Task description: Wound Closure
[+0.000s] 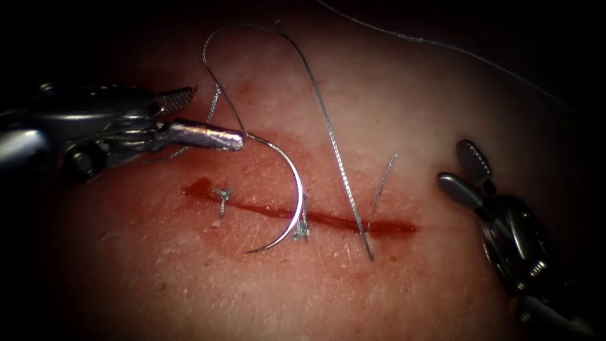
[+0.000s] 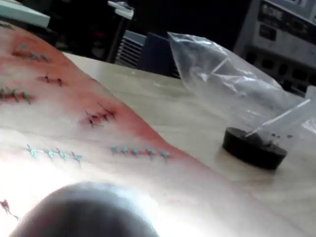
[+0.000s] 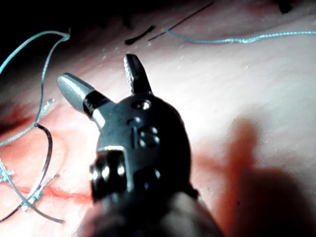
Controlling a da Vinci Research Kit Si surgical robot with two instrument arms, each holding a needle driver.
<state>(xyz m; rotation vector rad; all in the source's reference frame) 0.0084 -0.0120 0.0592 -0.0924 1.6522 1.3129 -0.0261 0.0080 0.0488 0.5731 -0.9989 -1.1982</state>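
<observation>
Looking down from the endoscope: left tool (image 1: 218, 114) over the tissue (image 1: 442, 278) left of centre, jaws apart, clamped on nothing. Curved needle (image 1: 295, 183) with its tail end right against the tip of that tool's lower jaw, body arcing down across the cut (image 1: 353, 222), point out in the open on the near side. Can't tell if any of the curve is actually in the tissue. Thread (image 1: 328, 120) running from the needle's tail up into a big loop, then straight down over the cut and into the tissue close to the cut's right end. Two knotted stitches on the cut already, one towards its left end (image 1: 222, 194) and one right beside the needle (image 1: 302, 228). Short cut end of thread (image 1: 384, 180) lying just above the cut. Red fluid (image 1: 265, 170) smeared around the wound.

Right tool (image 1: 453, 163) well off to the right of the cut, jaws wide apart, holding nothing; same story from its own wrist view (image 3: 95, 68).
</observation>
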